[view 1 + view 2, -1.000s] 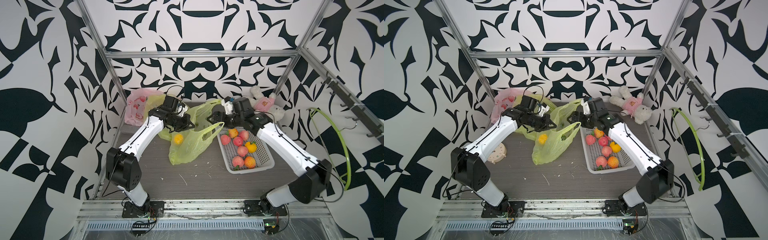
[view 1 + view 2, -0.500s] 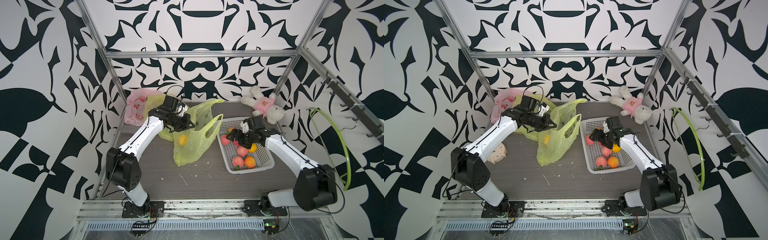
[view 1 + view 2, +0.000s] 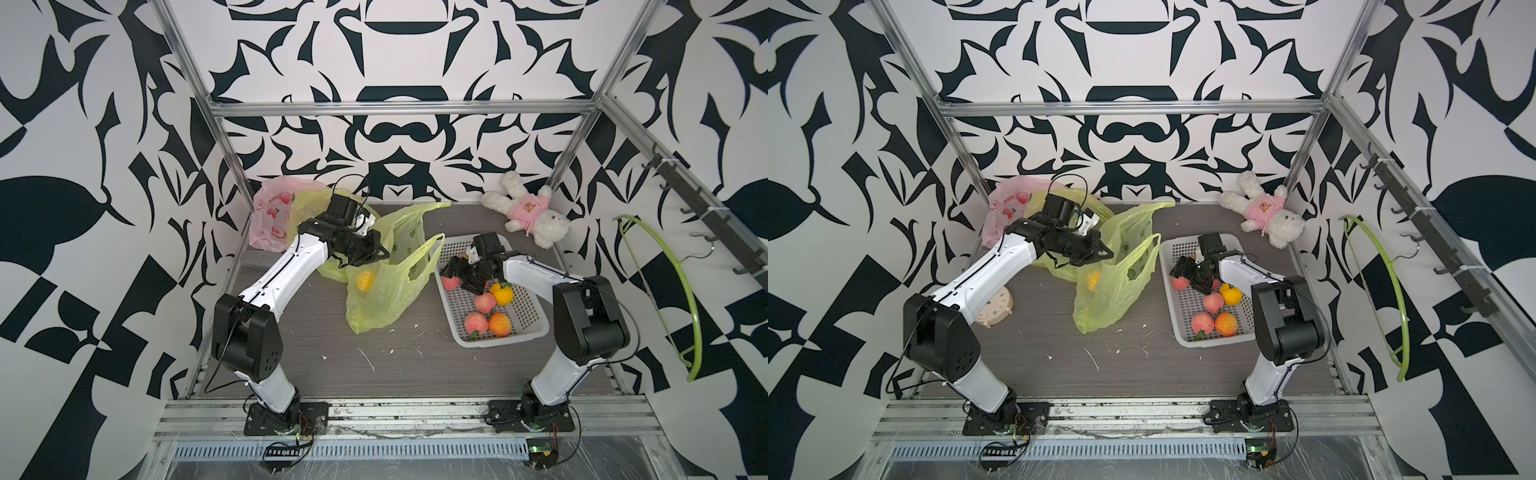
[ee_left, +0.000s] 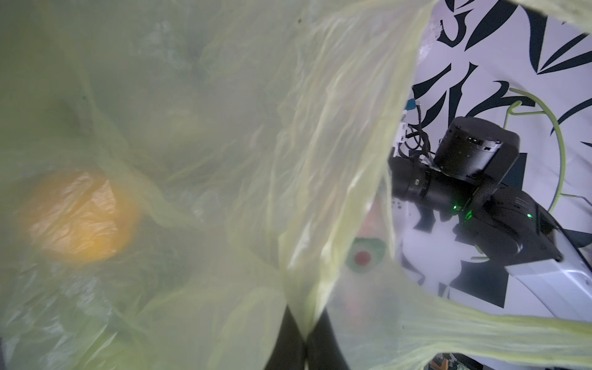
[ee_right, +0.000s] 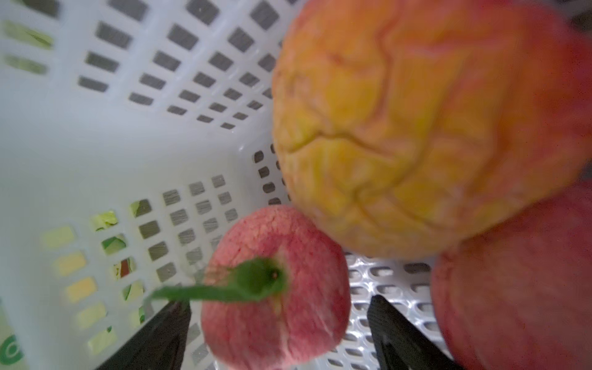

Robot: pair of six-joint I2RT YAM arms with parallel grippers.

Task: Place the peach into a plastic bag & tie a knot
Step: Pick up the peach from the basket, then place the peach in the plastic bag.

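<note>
As I judge it, the step in hand is picking a peach (image 5: 275, 288) out of the basket (image 3: 503, 337). The front fruits (image 3: 476, 323) near the basket's front rim are not involved. The right gripper (image 3: 454, 277) hangs farther back, over the basket's far corner on the bag's side.

To do the pick well:
- Lower until the fingers (image 5: 160, 336) pass the peach's widest part.
- Centre the peach between them, then close gently. The skin looks soft, and a round fruit could squirt out of an off-centre pinch.
- A large orange fruit (image 5: 416, 128) lies just beside the peach and a pink fruit (image 5: 512, 288) is near it. The finger on that side should slip into the gap without nudging them.
- Lift straight up, clear of the basket wall, before swinging over to the bag (image 3: 386, 299).

As for the tool, the right gripper is spread wide and grasps nothing. Its fingers straddle the peach, one close to the skin and the other apart from it. Whether either touches, I cannot tell.

Farther back, the left gripper (image 3: 380, 254) is clenched on the bag's rim and holds the mouth up. Its wrist view shows film pinched between the tips. A bagged fruit (image 3: 365, 281), orange in colour, lies inside. No knot is tied yet.
</note>
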